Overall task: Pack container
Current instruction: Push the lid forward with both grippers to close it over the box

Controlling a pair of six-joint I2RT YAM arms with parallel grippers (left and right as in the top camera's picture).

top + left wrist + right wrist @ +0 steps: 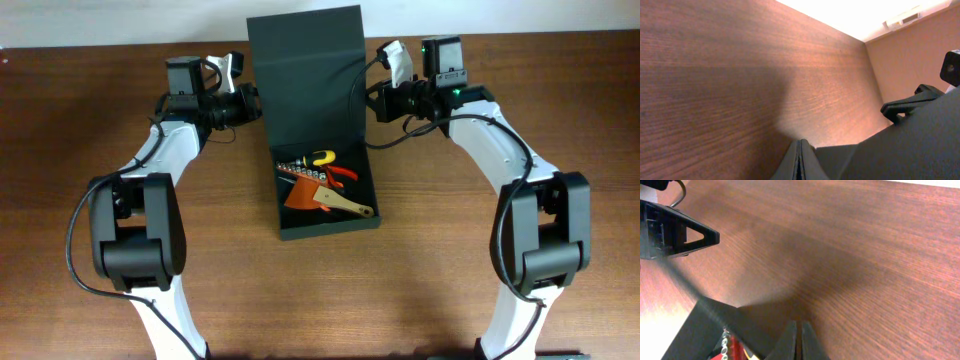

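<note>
Dark green container [325, 229] sits mid-table, its lid [305, 60] standing up at 12 o'clock, with tools [322, 185] heaped inside. Left gripper [252, 102] is at the lid's 9 o'clock edge and right gripper [373, 101] at its 3 o'clock edge, each with fingers pressed together.

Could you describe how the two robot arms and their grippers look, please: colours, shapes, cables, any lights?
The left arm and right arm have white curved shells and bulky black joint housings, with black cables looping alongside. Green lights glow near the right wrist. The left gripper and right gripper are black; their jaws are dark, flat wedges.
</note>
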